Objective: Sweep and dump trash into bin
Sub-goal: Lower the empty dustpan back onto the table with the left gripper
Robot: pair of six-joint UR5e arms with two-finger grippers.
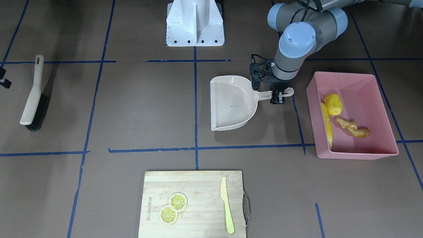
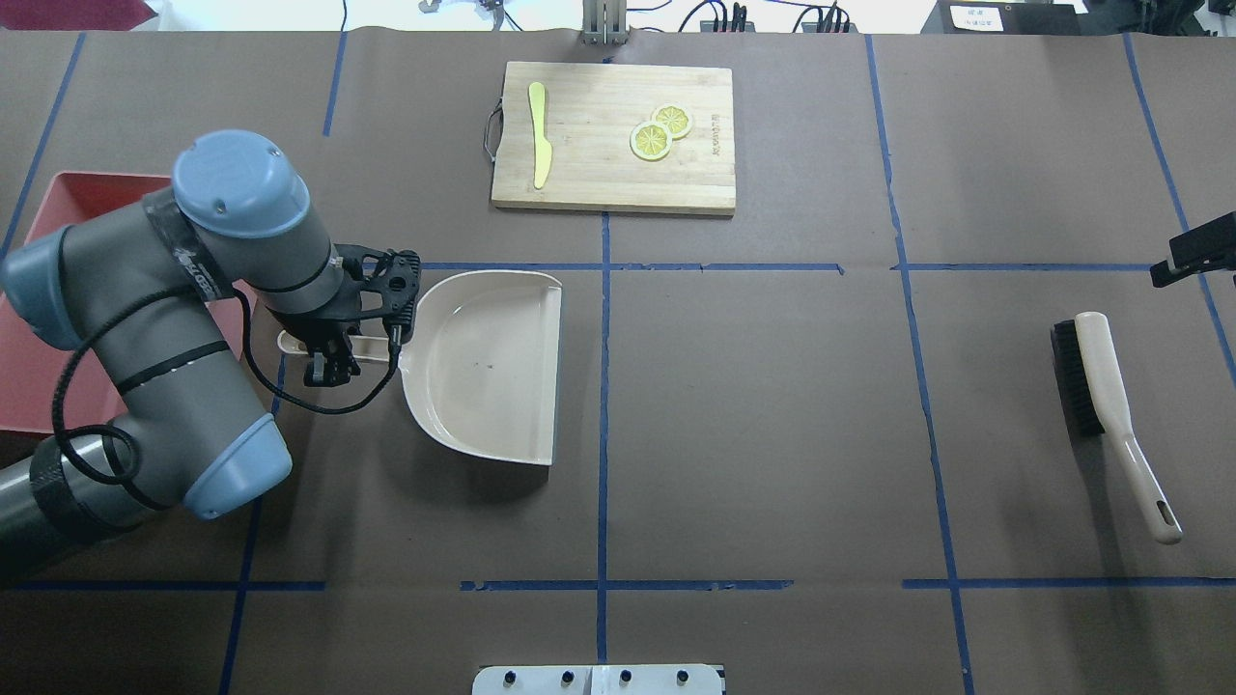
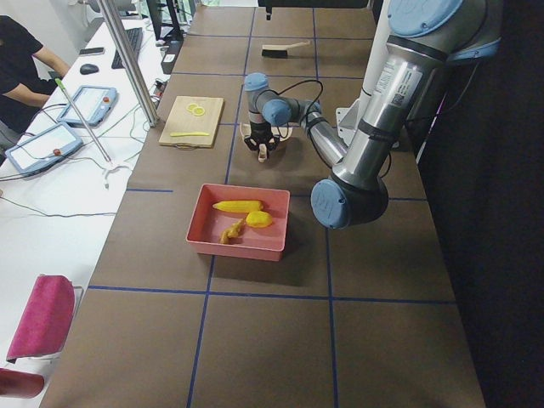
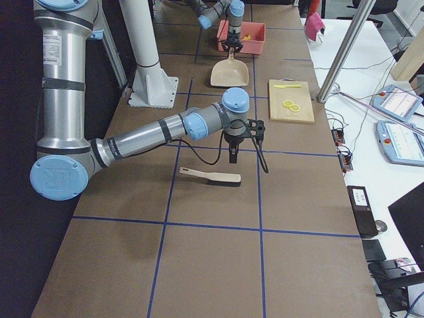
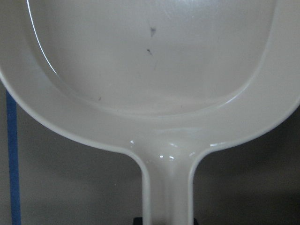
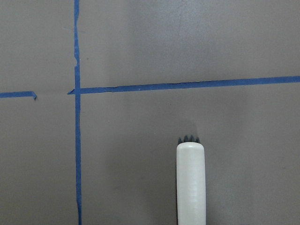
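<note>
The trash lies in the pink bin (image 1: 358,156): a yellow corn cob (image 1: 327,124), a rounded yellow lump (image 1: 333,104) and a tan ginger root (image 1: 353,128). A beige dustpan (image 1: 233,102) is held up off the table beside the bin, with nothing in its pan. My left gripper (image 1: 277,97) points down over the dustpan's handle, its fingers on either side of it and closed against it. The left wrist view is filled by the dustpan (image 5: 150,70). My right gripper (image 4: 233,159) hangs above the brush (image 4: 212,177), apart from it. It is open.
The brush (image 1: 33,96) lies alone on the table's far right side. A wooden cutting board (image 1: 198,185) at the operators' edge holds two lemon slices (image 1: 173,208) and a pale knife (image 1: 226,205). The white robot base (image 1: 195,23) stands mid-table.
</note>
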